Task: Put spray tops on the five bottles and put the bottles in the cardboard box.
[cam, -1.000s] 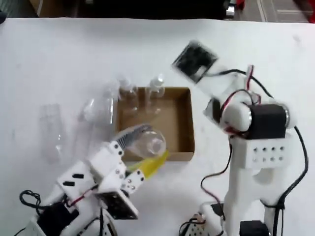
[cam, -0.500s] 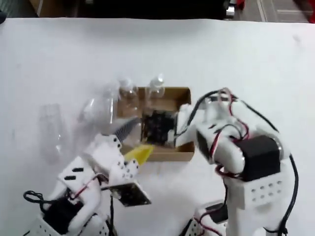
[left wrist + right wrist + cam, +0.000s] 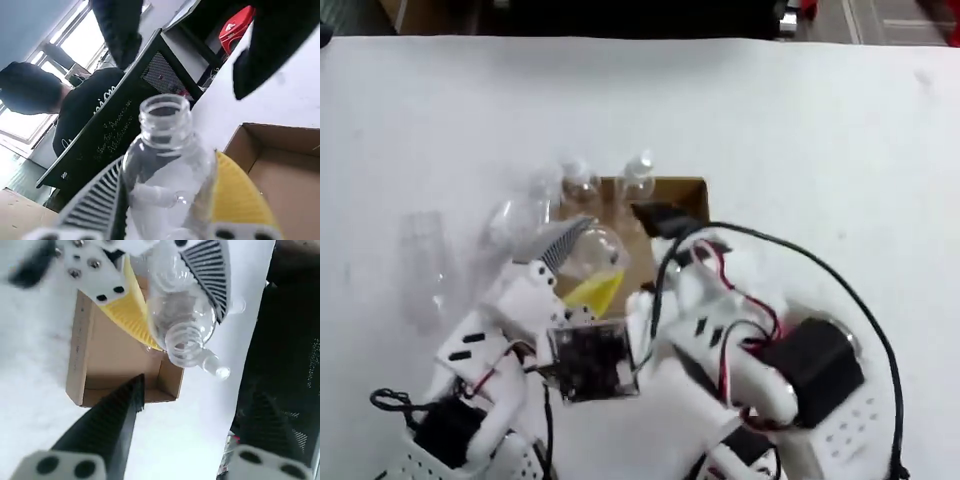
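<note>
Your left arm (image 3: 510, 340) rises from the near edge of the counter (image 3: 820, 120). The left jaws are closed on the body of a clear bottle (image 3: 598, 255), with one yellow and one ribbed grey finger on either side. The bottle's open neck sticks out past the tips. Just beyond those jaws lies the box (image 3: 685, 195), and the bottle hangs over the box edge nearest them.

Your right arm (image 3: 800, 370) leans across over the box. The right jaws are spread wide with nothing between them, and the bottle's neck faces the gap, short of the black fingers (image 3: 107, 425). Past them the box floor is bare cardboard.

Two bottles (image 3: 582, 187) stand at the box's far wall, though I can't tell if they are inside or outside it. Loose bottles (image 3: 425, 260) lie on the counter on the left jaws' outer side. The counter beyond the box is open.
</note>
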`<act>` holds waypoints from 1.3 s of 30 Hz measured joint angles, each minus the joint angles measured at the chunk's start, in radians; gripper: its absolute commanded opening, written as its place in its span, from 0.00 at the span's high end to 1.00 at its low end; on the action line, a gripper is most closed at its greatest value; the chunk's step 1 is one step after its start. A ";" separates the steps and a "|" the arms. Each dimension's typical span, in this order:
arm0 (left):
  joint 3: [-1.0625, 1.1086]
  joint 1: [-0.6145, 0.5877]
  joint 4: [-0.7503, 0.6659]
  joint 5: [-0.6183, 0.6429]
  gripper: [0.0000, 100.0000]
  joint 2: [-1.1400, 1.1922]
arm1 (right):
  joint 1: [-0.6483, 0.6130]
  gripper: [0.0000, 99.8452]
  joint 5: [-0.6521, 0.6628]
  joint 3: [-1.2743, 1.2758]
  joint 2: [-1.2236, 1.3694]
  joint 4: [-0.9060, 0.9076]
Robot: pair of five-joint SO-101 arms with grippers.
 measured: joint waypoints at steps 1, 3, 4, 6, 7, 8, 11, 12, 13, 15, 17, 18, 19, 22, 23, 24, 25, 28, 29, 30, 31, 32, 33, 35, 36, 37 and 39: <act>0.000 0.000 0.000 0.000 0.98 0.000 | -0.017 0.76 0.000 0.002 -0.011 0.000; 0.009 0.002 0.000 0.000 0.98 0.000 | -0.055 0.78 0.000 0.002 -0.037 0.000; 0.023 0.002 0.000 0.000 0.98 -0.002 | -0.074 0.79 0.000 0.002 -0.051 0.000; 0.040 0.002 0.000 0.000 0.98 0.002 | -0.107 0.79 0.000 0.002 -0.066 0.000; 0.040 0.002 0.000 0.000 0.98 0.002 | -0.123 0.79 0.000 0.002 -0.069 0.000; 0.038 0.002 0.000 0.000 0.98 0.002 | -0.130 0.79 0.000 0.002 -0.066 0.000; 0.040 0.002 0.000 0.000 0.98 0.002 | -0.124 0.79 0.000 0.002 -0.029 0.000; 0.040 0.002 0.000 0.000 0.98 0.002 | -0.117 0.79 0.000 0.002 -0.006 0.000; 0.040 0.008 0.000 0.000 0.98 0.002 | -0.110 0.79 0.000 0.002 0.025 0.000; 0.040 0.025 0.000 0.000 0.98 0.002 | -0.106 0.79 0.000 0.002 0.071 0.000; 0.040 0.029 0.000 0.000 0.98 0.002 | -0.106 0.79 0.000 0.002 0.100 0.000; 0.040 0.029 0.000 0.000 0.98 0.002 | -0.109 0.79 0.000 0.002 0.107 0.000; 0.040 0.029 0.000 0.000 0.98 0.002 | -0.107 0.79 0.000 0.002 0.115 0.000; 0.040 0.029 0.000 0.000 0.98 0.002 | -0.069 0.80 0.000 0.002 0.118 -0.009; 0.040 0.029 0.000 0.000 0.98 0.002 | -0.061 0.80 0.000 0.002 0.120 -0.018; 0.040 0.029 0.000 0.000 0.98 0.002 | -0.055 0.80 0.000 0.002 0.121 -0.026; 0.040 0.029 0.000 0.000 0.98 0.002 | -0.044 0.80 0.000 0.002 0.121 -0.029; 0.040 0.029 0.000 0.000 0.98 0.002 | -0.021 0.80 0.000 0.002 0.121 -0.032; 0.040 0.029 0.000 0.000 0.98 0.002 | -0.020 0.81 0.000 0.002 0.121 -0.032; 0.040 0.029 0.000 0.000 0.98 0.002 | -0.020 0.83 0.000 0.002 0.121 -0.034; 0.040 0.029 0.000 0.000 0.98 0.002 | -0.021 0.87 0.000 0.002 0.121 -0.040; 0.040 0.029 0.000 0.000 0.98 0.002 | -0.023 0.90 0.000 0.002 0.121 -0.048; 0.040 0.029 0.000 0.000 0.98 0.002 | -0.025 0.93 0.000 0.002 0.121 -0.054; 0.040 0.028 0.000 0.000 0.98 0.002 | -0.021 0.94 0.000 0.002 0.121 -0.058; 0.040 0.026 0.000 0.000 0.98 0.002 | -0.020 0.93 0.000 0.002 0.121 -0.060; 0.040 0.029 0.000 0.000 0.98 0.002 | -0.018 0.92 0.000 0.002 0.121 -0.060; 0.040 0.031 0.000 0.000 0.98 0.002 | -0.014 0.92 0.000 0.002 0.121 -0.060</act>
